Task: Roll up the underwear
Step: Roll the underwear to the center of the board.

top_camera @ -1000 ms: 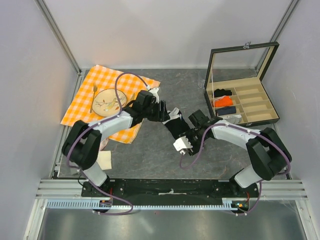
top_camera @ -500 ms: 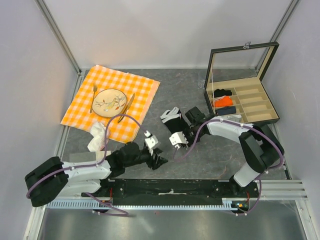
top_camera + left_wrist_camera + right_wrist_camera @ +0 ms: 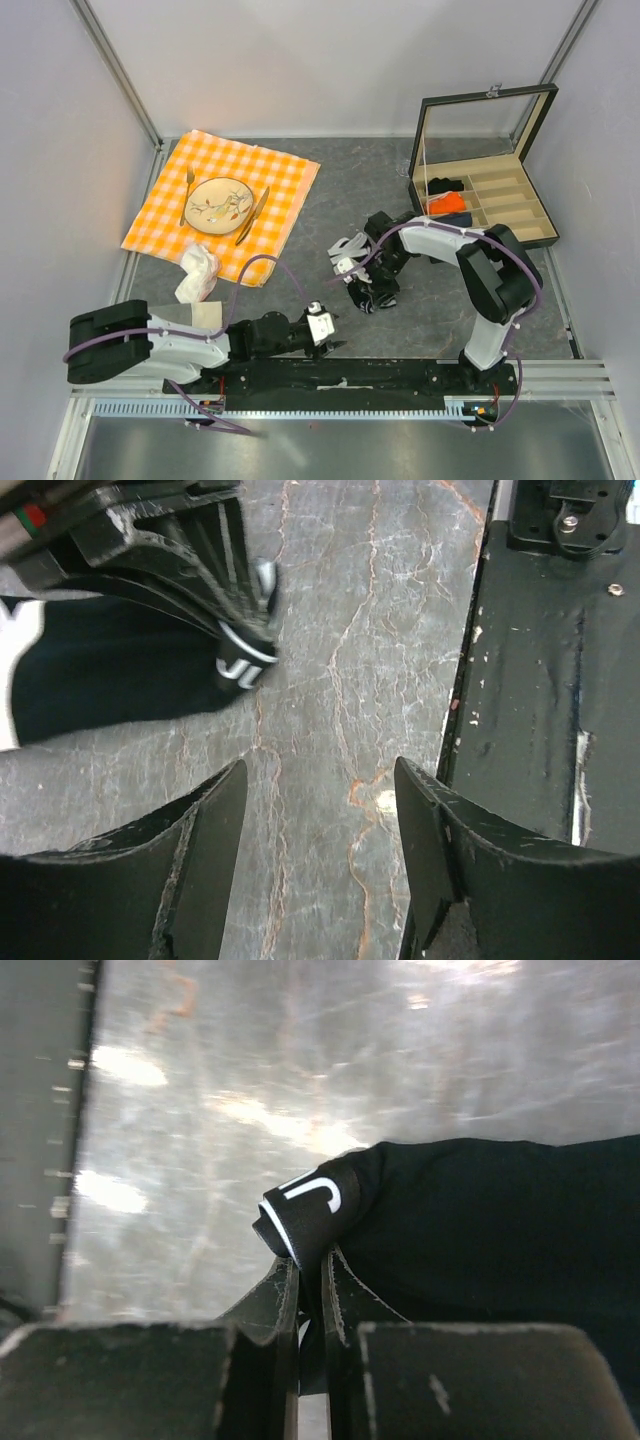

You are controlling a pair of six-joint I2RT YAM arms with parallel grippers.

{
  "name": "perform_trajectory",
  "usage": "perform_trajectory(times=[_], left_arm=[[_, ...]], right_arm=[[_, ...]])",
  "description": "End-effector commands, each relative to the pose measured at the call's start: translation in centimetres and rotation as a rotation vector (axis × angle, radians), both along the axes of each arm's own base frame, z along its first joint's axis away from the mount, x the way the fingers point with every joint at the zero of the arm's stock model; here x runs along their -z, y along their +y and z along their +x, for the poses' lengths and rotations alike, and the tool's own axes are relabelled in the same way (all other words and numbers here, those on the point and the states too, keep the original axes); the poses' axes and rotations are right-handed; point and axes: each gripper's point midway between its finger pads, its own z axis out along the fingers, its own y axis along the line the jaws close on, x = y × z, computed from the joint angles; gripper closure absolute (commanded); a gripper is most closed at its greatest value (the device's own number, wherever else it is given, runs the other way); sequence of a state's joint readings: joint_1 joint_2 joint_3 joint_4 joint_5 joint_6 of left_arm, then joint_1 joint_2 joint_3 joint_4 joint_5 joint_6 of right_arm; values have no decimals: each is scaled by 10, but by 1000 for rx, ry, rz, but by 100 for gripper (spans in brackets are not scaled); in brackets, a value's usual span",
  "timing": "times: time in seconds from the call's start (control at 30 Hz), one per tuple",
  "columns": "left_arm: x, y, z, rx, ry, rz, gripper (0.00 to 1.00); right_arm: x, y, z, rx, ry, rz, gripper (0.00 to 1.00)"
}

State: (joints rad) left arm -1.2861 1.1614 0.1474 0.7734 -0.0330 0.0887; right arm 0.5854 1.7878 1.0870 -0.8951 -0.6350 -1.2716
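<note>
The underwear [image 3: 349,262], black with a white lettered waistband, lies bunched on the grey table near the middle. My right gripper [image 3: 366,293] comes down at its near end. In the right wrist view this gripper [image 3: 311,1265] is shut on a fold of the waistband, and the black fabric [image 3: 480,1220] spreads away to the right. My left gripper [image 3: 330,330] lies low by the table's near edge. It stands open [image 3: 320,820] over bare table, apart from the underwear [image 3: 100,670], which shows at the upper left of the left wrist view.
An orange checked cloth [image 3: 285,180] at the back left carries a plate [image 3: 217,204], fork and knife. An open compartment box [image 3: 500,210] at the back right holds rolled garments. A crumpled white cloth [image 3: 197,272] and a folded napkin [image 3: 205,317] lie at the left.
My left arm has swung from over the checked cloth down to the near edge. My right gripper has closed on the waistband, and the underwear has shifted slightly.
</note>
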Motion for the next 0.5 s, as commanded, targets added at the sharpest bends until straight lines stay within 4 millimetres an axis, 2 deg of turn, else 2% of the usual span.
perform_trajectory(times=[0.0, 0.07, 0.1, 0.17, 0.2, 0.23, 0.33, 0.47], left_arm=[[-24, -25, 10, -14, -153, -38, 32], [-25, -34, 12, -14, -166, -32, 32], [-14, -37, 9, -3, -163, 2, 32], [-17, -48, 11, -1, -174, -1, 32], [-7, -51, 10, 6, -171, 27, 31], [-11, -58, 10, 10, -180, 22, 32], [0, -70, 13, 10, -188, 57, 31], [12, -77, 20, -22, -196, 96, 32]], right_arm=[[-8, -11, -65, 103, 374, -107, 92], [-9, -7, -69, 137, 419, -105, 92], [-8, -5, -68, 142, 428, -104, 92], [-4, -4, -66, 180, 439, -131, 92], [-2, -1, -61, 193, 428, -126, 92], [-2, 0, -59, 206, 430, -131, 91], [2, 4, -54, 237, 443, -146, 90], [5, 5, -53, 242, 444, -148, 89]])
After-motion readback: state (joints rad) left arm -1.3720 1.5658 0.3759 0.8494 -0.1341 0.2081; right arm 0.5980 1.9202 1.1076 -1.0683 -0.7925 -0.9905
